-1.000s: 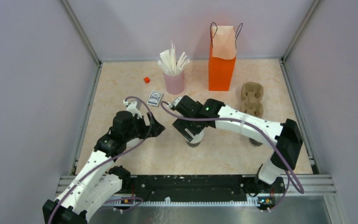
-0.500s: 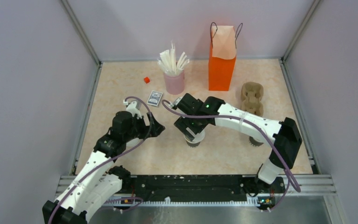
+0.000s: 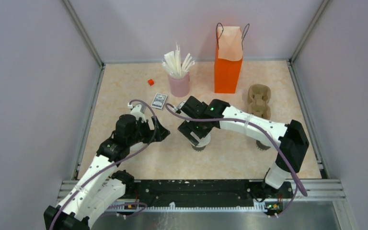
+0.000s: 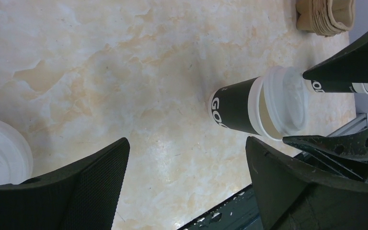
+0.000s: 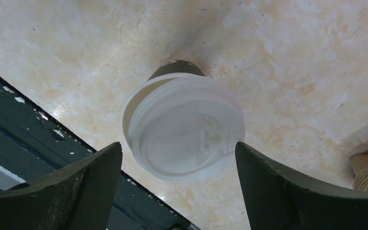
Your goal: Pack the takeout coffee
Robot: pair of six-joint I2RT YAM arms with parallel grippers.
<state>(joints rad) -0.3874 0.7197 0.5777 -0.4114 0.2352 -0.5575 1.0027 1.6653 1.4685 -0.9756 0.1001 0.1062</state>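
The takeout coffee [image 3: 201, 143] is a small dark brown cup with a white lid, standing mid-table. The lid [image 5: 186, 125] sits a little askew on it; in the left wrist view the cup [image 4: 235, 109] shows a cream strip of rim under the lid. My right gripper [image 3: 199, 138] hovers directly over it, open, with one finger on each side of the lid [image 5: 178, 143] and touching nothing. My left gripper [image 3: 164, 131] is open and empty, left of the cup, low over bare table [image 4: 187, 143]. The orange paper bag [image 3: 228, 67] stands upright at the back.
A pink cup of white straws [image 3: 178, 82], a card deck [image 3: 159, 100] and a red cube [image 3: 150, 82] are at the back left. A cardboard cup carrier [image 3: 259, 101] lies right of the bag. Another dark cup [image 3: 262, 145] is half hidden under the right arm. A loose white lid [image 4: 0, 153] lies near my left gripper.
My right gripper has shifted slightly over the lidded cup and stays open. The left arm and the cup have not moved.
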